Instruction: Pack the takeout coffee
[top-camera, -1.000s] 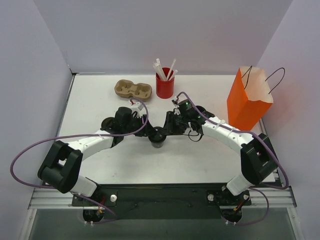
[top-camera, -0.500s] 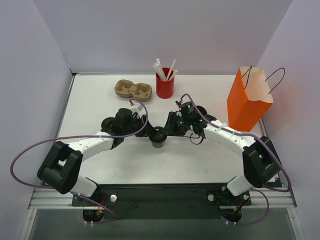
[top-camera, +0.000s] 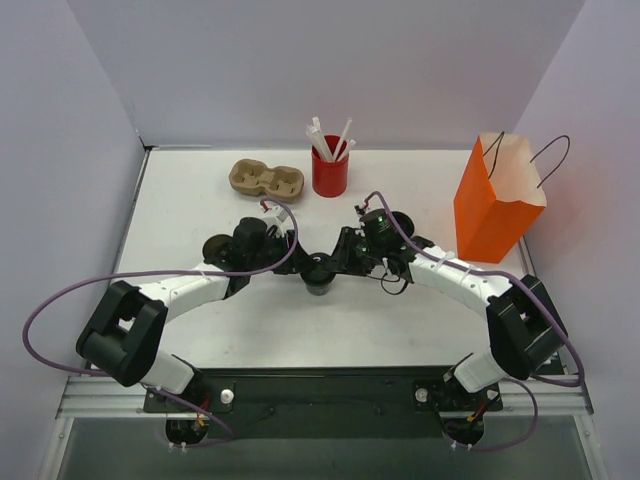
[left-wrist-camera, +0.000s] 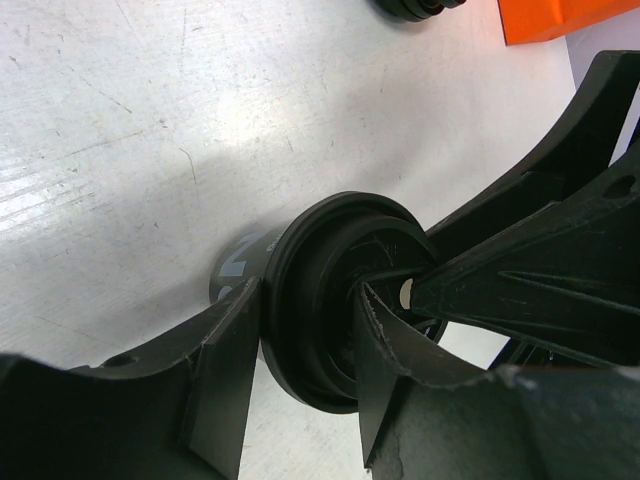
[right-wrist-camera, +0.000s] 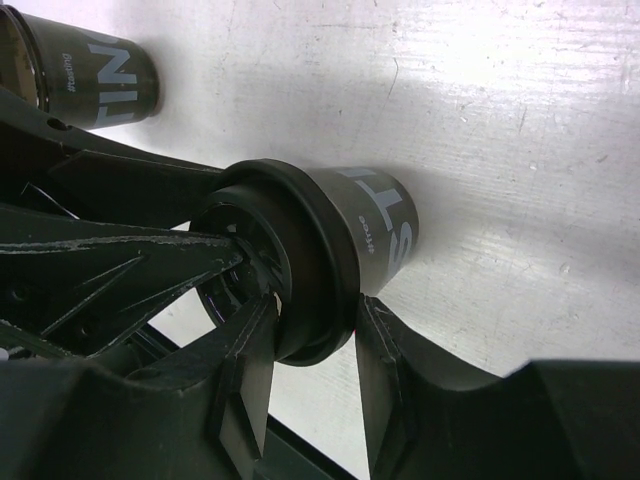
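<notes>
One takeout coffee cup (top-camera: 318, 271), dark with a black lid, stands at the middle of the table. Both grippers meet at it. My left gripper (left-wrist-camera: 305, 295) is part open across the lid's rim (left-wrist-camera: 300, 310), one finger under the rim and one on the lid's top. From the other side my right gripper (right-wrist-camera: 315, 308) pinches the same rim (right-wrist-camera: 320, 270). The second coffee cup (right-wrist-camera: 90, 65) stands free on the table, beside my left arm (top-camera: 215, 247).
An orange paper bag (top-camera: 495, 200) stands open at the right edge. A red cup of white straws (top-camera: 329, 170) and a tan two-hole carrier (top-camera: 266, 180) sit at the back. Both arms' cables loop outward over the table.
The right wrist has turned slightly. The cup and the left gripper have hardly moved.
</notes>
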